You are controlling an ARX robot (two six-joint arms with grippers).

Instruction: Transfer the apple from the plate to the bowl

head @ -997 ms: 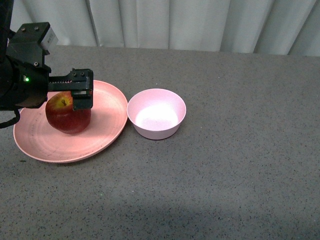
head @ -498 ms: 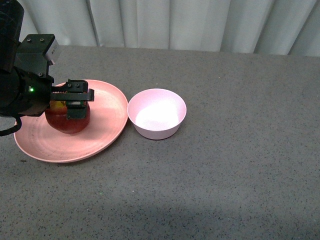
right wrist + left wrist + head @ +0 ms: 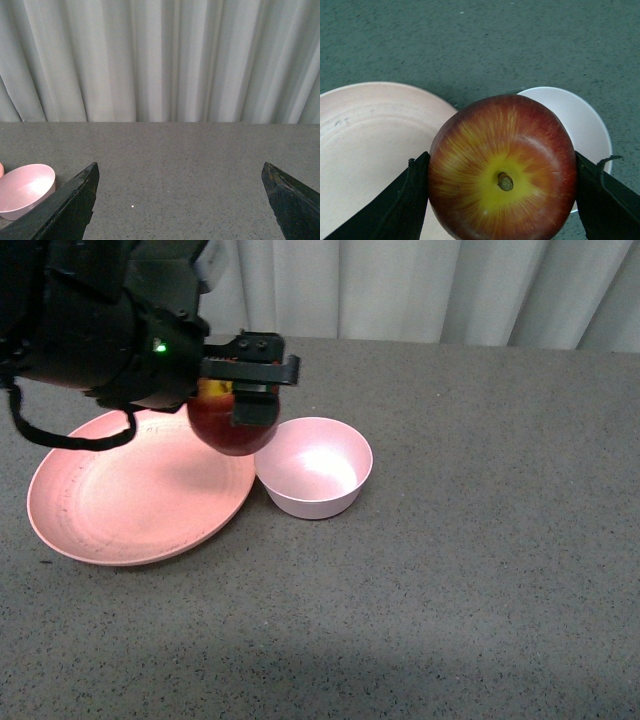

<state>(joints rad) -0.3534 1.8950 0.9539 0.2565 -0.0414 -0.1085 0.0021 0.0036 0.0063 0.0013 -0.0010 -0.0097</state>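
- Apple (image 3: 230,432) pinched in my left hand (image 3: 499,162), held high over plate (image 3: 130,505) edge to clear bowl (image 3: 315,470) wall.
- Bowl empty, just beside.
- Right hand (image 3: 179,170) spread, idle.

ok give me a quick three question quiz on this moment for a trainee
1. Fill the gap: the bowl, beside the plate, holds ____.
2. The apple is: A in the bowl, B gripped by the left gripper, C lying loose.
3. True or false: the apple rests on the plate.
Key: 1 nothing; 2 B; 3 false, it hangs clear of the plate.
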